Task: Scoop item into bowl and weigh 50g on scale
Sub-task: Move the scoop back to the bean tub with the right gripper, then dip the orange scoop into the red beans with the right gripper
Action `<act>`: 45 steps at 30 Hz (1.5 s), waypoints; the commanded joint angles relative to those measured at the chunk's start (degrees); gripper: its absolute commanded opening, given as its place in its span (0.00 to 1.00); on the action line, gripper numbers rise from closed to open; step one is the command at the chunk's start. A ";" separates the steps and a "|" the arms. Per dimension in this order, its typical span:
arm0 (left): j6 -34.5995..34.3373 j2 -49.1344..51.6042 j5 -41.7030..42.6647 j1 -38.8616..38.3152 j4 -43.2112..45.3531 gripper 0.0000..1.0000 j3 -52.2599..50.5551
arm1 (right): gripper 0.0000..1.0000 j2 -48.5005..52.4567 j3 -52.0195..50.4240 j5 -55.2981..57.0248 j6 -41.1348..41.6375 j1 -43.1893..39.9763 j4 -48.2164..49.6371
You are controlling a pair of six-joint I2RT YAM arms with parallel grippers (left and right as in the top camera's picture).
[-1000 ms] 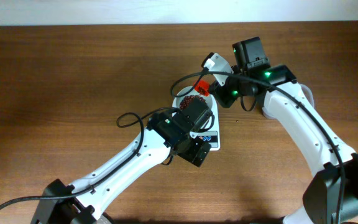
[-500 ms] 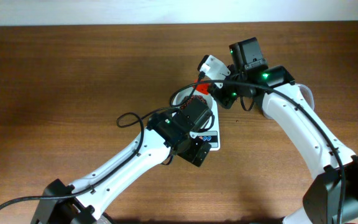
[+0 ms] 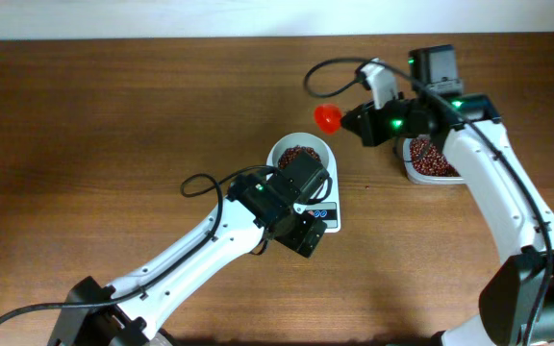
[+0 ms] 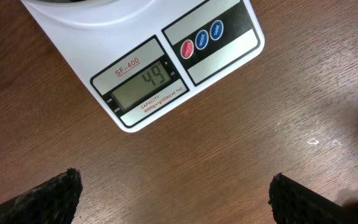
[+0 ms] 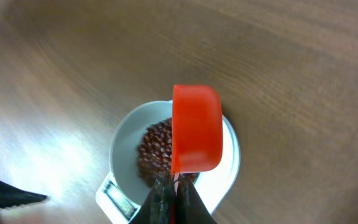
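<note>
left gripper (image 4: pixel 176 199) fingers apart, empty, at front of white square digital scale (image 4: pixel 219 59), mid-table. round white bowl (image 5: pixel 120 142) on it holds dark reddish-brown beans (image 5: pixel 156 146). right gripper (image 5: pixel 173 188) clamped on red plastic scoop (image 5: pixel 196 130) past bowl's far rim. nxt: move scoop back to tub. display (image 4: pixel 143 84), 49, only in left wrist cam; clear plastic tub (image 3: pixel 408 171) only overhead.

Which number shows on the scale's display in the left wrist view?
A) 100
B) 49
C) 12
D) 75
B: the grey display on the front of the scale reads 49.
</note>
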 commanded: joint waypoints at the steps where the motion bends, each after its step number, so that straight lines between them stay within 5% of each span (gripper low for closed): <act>1: 0.57 -0.76 -0.57 -0.17 0.07 0.99 -0.39 | 0.04 -1.62 1.29 -5.49 8.31 -5.44 -0.83; 8: 0.57 -0.76 -0.57 -0.17 0.07 0.99 -0.39 | 0.04 -1.49 1.29 -4.35 8.28 -21.29 -7.39; 13: 0.57 -0.76 -0.57 -0.17 0.07 0.99 -0.39 | 0.04 -1.49 1.27 15.47 8.52 -27.39 -12.50; 32: 0.57 -0.76 -0.57 -0.17 0.07 0.99 -0.39 | 0.04 5.01 -0.35 21.77 10.67 -27.12 -11.08; 45: 0.57 -0.76 -0.57 -0.17 0.07 0.99 -0.39 | 0.04 7.04 -0.98 21.84 11.04 -18.58 -12.44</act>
